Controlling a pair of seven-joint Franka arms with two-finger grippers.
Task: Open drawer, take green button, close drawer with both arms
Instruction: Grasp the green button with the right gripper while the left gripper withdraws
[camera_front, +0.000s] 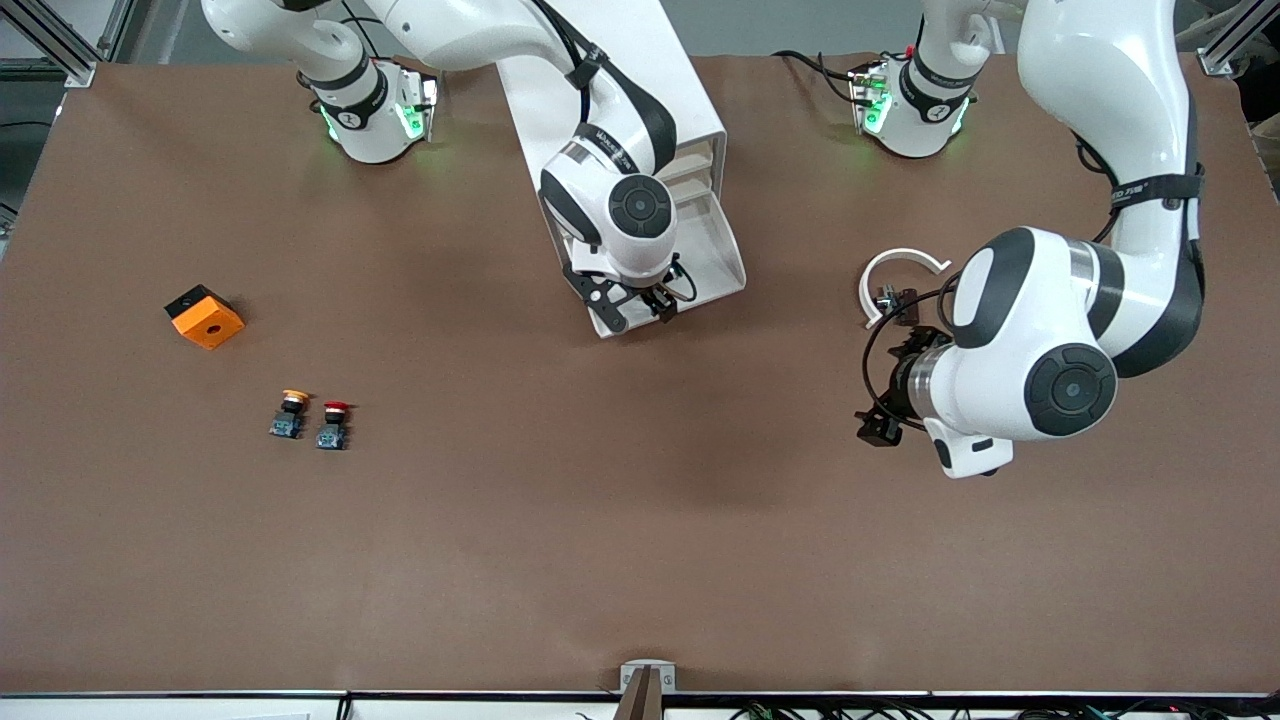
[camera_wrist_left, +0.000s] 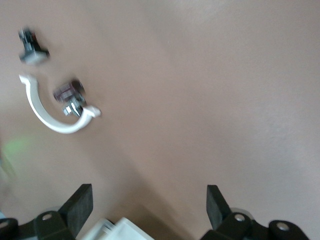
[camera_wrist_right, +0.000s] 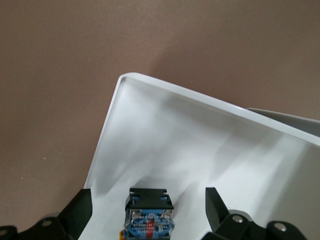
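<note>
The white cabinet (camera_front: 690, 120) stands between the two arms' bases. Its lowest drawer (camera_front: 722, 250) is pulled out toward the front camera. My right gripper (camera_front: 638, 305) hangs over the drawer's front end, open. In the right wrist view the button (camera_wrist_right: 150, 215) lies on the white drawer floor (camera_wrist_right: 200, 140) between the spread fingers of the right gripper (camera_wrist_right: 149, 199), untouched. Its black body and blue base show; its cap is hidden. My left gripper (camera_front: 885, 400) is open over bare table toward the left arm's end, and the left wrist view shows the left gripper (camera_wrist_left: 150, 200) holding nothing.
A white C-shaped ring (camera_front: 900, 270) with small dark parts (camera_front: 893, 298) lies beside the left arm's hand; the ring (camera_wrist_left: 47, 112) also shows in the left wrist view. Toward the right arm's end lie an orange block (camera_front: 205, 317), an orange-capped button (camera_front: 290, 412) and a red-capped button (camera_front: 334, 423).
</note>
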